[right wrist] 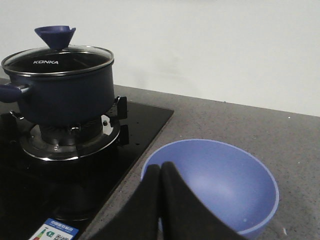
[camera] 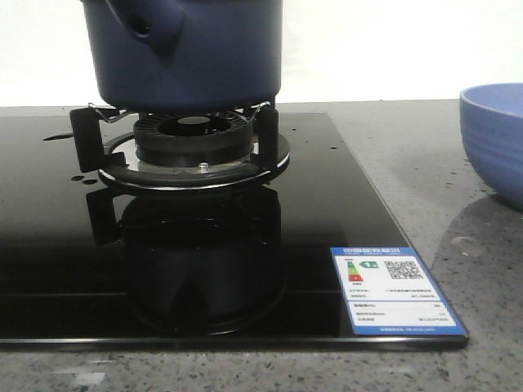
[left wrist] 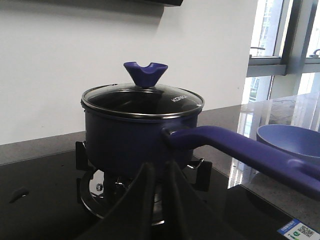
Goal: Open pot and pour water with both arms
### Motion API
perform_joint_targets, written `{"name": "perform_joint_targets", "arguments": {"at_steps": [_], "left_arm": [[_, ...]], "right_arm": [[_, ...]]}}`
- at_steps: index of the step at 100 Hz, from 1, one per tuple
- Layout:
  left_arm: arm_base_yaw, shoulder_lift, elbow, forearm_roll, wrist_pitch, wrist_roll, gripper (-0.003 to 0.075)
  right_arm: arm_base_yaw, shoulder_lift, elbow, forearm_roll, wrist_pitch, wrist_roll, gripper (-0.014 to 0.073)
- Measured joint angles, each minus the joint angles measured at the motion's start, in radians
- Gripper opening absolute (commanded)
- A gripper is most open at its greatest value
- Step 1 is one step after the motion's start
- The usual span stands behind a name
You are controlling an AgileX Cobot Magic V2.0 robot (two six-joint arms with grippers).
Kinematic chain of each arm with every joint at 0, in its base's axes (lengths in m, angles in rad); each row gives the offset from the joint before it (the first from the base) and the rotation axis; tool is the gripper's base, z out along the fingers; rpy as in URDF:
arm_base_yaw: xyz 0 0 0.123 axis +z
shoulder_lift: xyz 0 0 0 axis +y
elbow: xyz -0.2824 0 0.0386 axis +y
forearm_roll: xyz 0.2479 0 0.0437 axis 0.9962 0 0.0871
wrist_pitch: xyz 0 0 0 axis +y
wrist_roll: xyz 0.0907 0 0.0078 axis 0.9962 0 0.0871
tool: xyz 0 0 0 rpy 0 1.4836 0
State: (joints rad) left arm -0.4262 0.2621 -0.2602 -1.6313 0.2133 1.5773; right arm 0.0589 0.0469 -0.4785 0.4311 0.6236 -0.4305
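Note:
The dark navy pot [camera: 204, 57] stands on the gas burner [camera: 196, 135]; its top is cut off in the front view. In the left wrist view the pot [left wrist: 130, 140] carries a glass lid [left wrist: 142, 97] with a blue knob [left wrist: 145, 72], and its long handle [left wrist: 250, 150] points toward the bowl side. My left gripper [left wrist: 160, 165] is shut and empty, a short way in front of the pot, below the handle root. My right gripper [right wrist: 160, 166] is shut and empty over the near rim of the pale blue bowl [right wrist: 220, 185]. The pot [right wrist: 70, 97] stands well off to one side of it. Small glossy drops [camera: 79, 178] lie on the hob.
The black glass hob [camera: 49, 269] has a blue-white label [camera: 392, 290] at its front right corner. The bowl [camera: 498, 139] stands on the grey speckled counter to the right of the hob. A white wall is behind. Neither gripper shows in the front view.

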Motion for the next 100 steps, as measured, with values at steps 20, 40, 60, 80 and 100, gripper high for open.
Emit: {"name": "perform_joint_targets", "arguments": {"at_steps": [20,40,60,80,100], "left_arm": [[0.0,0.0,0.001,0.0,0.0,0.0,-0.002],[0.0,0.0,0.001,0.068,-0.006,-0.004,-0.002],[0.0,-0.001,0.03,0.744,-0.136,-0.524,-0.002],[0.07,-0.025,0.162,1.525,-0.213,-1.305,-0.002],[0.21,-0.157,0.265,1.631,-0.184,-1.432,-0.002]], "right_arm": [[0.0,0.0,0.0,0.0,0.0,-0.001,-0.0062],[0.0,0.0,0.0,0.0,0.0,-0.001,-0.0062],[0.0,0.0,0.0,0.0,0.0,-0.001,-0.0062],[0.0,0.0,0.0,0.0,0.0,-0.001,-0.0062],[0.0,0.0,0.0,0.0,0.0,-0.003,-0.0062]]}}
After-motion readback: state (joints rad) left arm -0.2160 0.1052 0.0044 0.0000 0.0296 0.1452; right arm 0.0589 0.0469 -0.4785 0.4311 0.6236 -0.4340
